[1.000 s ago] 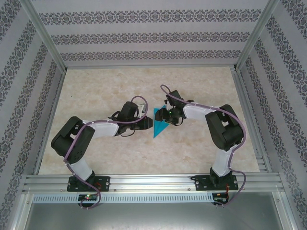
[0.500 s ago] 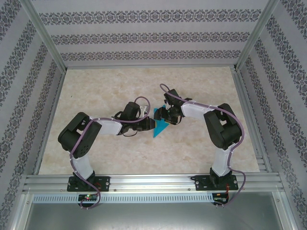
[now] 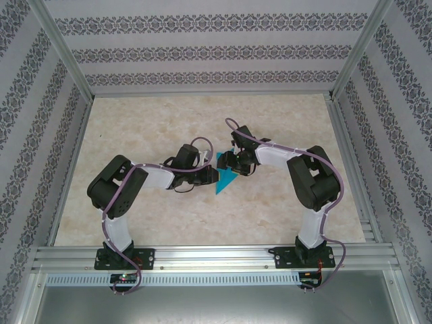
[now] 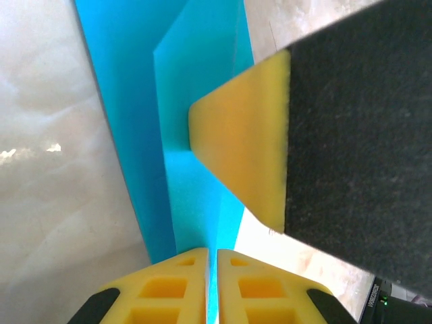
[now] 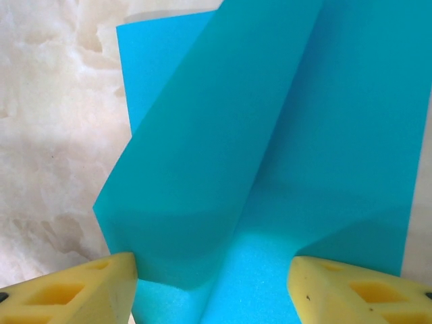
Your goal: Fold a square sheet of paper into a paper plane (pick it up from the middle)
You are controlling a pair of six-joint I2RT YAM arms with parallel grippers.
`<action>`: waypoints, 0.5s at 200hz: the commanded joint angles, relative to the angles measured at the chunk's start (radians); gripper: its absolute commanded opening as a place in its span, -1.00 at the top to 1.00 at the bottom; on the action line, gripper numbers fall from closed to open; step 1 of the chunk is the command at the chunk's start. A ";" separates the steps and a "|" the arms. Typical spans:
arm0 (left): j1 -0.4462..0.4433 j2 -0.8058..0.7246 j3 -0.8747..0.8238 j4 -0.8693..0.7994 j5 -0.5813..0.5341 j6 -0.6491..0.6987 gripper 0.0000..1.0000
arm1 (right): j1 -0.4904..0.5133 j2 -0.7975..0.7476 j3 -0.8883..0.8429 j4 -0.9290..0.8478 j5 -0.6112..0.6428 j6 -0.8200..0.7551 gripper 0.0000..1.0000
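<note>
The square sheet of paper (image 3: 223, 181) is teal-blue and folded into a long triangle, its tip toward the near edge, lying mid-table between both arms. My left gripper (image 3: 210, 175) comes in from the left; in the left wrist view it (image 4: 211, 273) is shut on a thin raised edge of the paper (image 4: 196, 81). My right gripper (image 3: 234, 164) sits over the paper's far end. In the right wrist view it (image 5: 212, 290) is open, its yellow fingers (image 5: 88, 290) straddling the creased paper (image 5: 270, 135) with a flap lifted. One right finger pad (image 4: 243, 155) rests on the paper.
The marble-look table (image 3: 148, 121) is bare around the paper. Patterned walls and aluminium posts (image 3: 67, 67) enclose it on three sides. A metal rail (image 3: 216, 256) with both arm bases runs along the near edge.
The left arm has swung its elbow rightward and pushed its gripper closer, narrowing its jaws onto the paper's edge. The right gripper stayed put over the paper.
</note>
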 commanded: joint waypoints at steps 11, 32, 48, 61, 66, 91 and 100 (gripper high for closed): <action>0.007 0.032 0.031 -0.038 -0.022 0.016 0.77 | -0.022 0.055 -0.080 -0.040 0.053 -0.017 -0.27; 0.008 0.040 0.037 -0.039 -0.021 0.016 0.77 | -0.024 0.042 -0.090 -0.028 0.045 -0.018 -0.26; 0.008 0.046 0.040 -0.042 -0.021 0.015 0.78 | -0.029 0.039 -0.093 -0.026 0.045 -0.017 -0.24; 0.008 0.047 0.038 -0.041 -0.022 0.013 0.77 | -0.030 0.037 -0.094 -0.024 0.045 -0.015 -0.23; 0.008 0.045 0.038 -0.042 -0.022 0.014 0.77 | -0.032 0.037 -0.095 -0.024 0.045 -0.017 -0.22; 0.008 0.042 0.035 -0.048 -0.029 0.015 0.77 | -0.035 0.037 -0.097 -0.026 0.048 -0.008 -0.17; 0.007 0.042 0.035 -0.049 -0.028 0.014 0.78 | -0.035 0.039 -0.095 -0.032 0.054 -0.005 -0.15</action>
